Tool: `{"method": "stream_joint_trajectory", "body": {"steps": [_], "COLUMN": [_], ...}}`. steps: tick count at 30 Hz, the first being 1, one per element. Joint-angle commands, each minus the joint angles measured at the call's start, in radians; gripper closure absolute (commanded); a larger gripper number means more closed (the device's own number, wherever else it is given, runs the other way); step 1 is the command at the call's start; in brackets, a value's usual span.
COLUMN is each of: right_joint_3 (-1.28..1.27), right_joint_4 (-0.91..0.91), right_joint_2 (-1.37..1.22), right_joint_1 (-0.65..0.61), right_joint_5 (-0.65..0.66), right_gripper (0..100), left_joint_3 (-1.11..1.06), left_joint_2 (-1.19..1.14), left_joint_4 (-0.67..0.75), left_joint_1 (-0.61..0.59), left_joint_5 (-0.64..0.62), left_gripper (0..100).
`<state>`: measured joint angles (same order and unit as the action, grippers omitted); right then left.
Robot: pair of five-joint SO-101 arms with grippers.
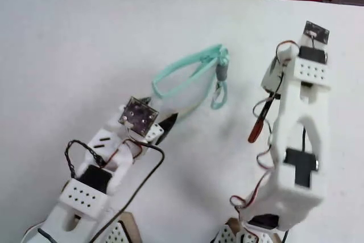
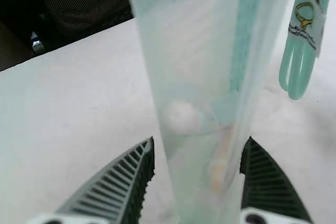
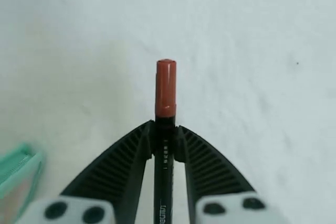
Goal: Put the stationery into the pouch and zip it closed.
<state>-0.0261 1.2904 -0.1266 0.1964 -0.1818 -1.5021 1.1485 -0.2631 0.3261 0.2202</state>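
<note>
My left jaws are clamped on the translucent mint-zippered pouch (image 1: 185, 92); at its three o'clock, my right jaws pinch a red-capped pen (image 1: 256, 131).

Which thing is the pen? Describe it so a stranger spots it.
On the white table, look beside the teal-edged pouch to the right gripper. The pen is pinched in it: a black barrel with a red cap, unlike the clear pouch.

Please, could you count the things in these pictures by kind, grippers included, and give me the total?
pouch: 1
pen: 1
grippers: 2, the left gripper and the right gripper
total: 4
What lies inside the pouch is too blurred to count.
</note>
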Motion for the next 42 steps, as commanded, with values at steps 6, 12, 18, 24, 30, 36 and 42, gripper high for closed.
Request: {"method": "stream_joint_trajectory", "body": {"steps": [6, 12, 18, 24, 30, 36, 42], "right_joint_3": [-0.416, -0.643, -0.818, -0.934, -1.082, -1.298, -1.485], "right_joint_4": [-0.344, -0.527, -0.691, -0.823, -1.109, -1.429, -1.675], "right_joint_2": [0.383, 0.561, 0.704, 0.789, 0.851, 0.989, 1.144], "right_joint_1": [-0.033, -0.076, -0.077, -0.099, -0.143, -0.143, -0.143], "right_joint_5": [0.003, 0.005, 0.005, 0.005, 0.005, 0.005, 0.005], "right_gripper": [97.8, 97.8, 97.8, 97.8, 97.8, 97.8, 97.8], "left_joint_3": [0.006, 0.006, 0.006, 0.006, 0.006, 0.006, 0.006], "left_joint_2": [0.001, 0.001, 0.004, 0.005, 0.005, 0.005, 0.005], "left_joint_4": [0.021, 0.021, 0.018, 0.018, 0.018, 0.018, 0.018], "left_joint_1": [0.007, 0.007, 0.007, 0.007, 0.007, 0.007, 0.007], "left_joint_5": [0.009, 0.009, 0.009, 0.009, 0.009, 0.009, 0.009], "left_gripper": [73, 73, 73, 73, 73, 73, 73]}}
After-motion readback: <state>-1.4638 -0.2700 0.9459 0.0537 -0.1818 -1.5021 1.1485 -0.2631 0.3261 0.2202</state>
